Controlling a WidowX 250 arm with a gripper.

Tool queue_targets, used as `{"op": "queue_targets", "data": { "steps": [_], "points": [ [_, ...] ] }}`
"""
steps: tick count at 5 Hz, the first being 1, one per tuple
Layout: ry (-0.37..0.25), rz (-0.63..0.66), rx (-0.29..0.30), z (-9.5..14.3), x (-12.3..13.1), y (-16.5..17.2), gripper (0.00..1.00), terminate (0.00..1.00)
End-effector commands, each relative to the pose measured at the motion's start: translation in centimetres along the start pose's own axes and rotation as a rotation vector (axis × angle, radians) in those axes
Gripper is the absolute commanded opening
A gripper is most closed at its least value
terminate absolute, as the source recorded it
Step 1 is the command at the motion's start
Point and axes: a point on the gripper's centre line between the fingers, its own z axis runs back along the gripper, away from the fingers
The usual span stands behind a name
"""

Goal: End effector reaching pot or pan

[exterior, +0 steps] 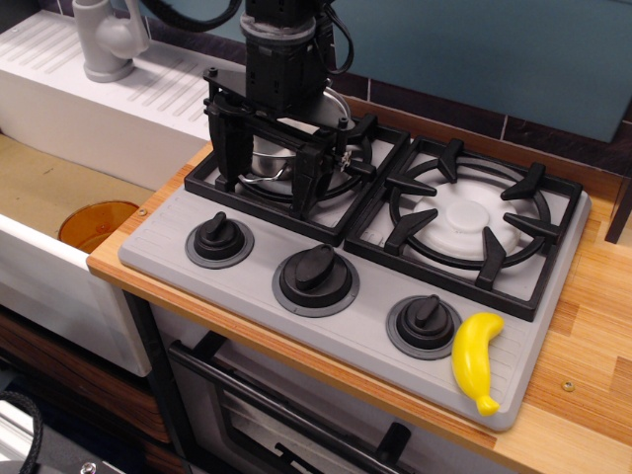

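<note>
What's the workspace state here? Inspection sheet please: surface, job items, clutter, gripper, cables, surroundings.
Surface: grey toy stove top on a wooden counter.
Job's things: steel pot on the left burner grate, largely hidden by the gripper.
Clutter: yellow banana at the stove's front right corner.
Grippers: gripper, fingers down around the pot; jaw state unclear.
Cables: black cables at the wrist.
Surroundings: white sink, grey faucet, three knobs.

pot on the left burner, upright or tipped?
Upright, as far as visible: the pot sits on the left grate. The pincer hides most of it, fingers straddling it.
</note>
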Motion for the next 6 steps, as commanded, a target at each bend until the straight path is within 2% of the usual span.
{"op": "queue_targets", "data": {
  "steps": [1,2,4,6],
  "points": [
    [0.000,0.000,0.000,0.0,0.0,0.0,1.00,0.00],
    [0.005,0.019,-0.002,0.5,-0.3,-0.6,1.00,0.00],
    [0.004,0.077,-0.007,0.8,2.2,-2.4,1.00,0.00],
    [-0.004,0.088,-0.039,1.0,4.5,-3.1,1.00,0.00]
  ]
}}
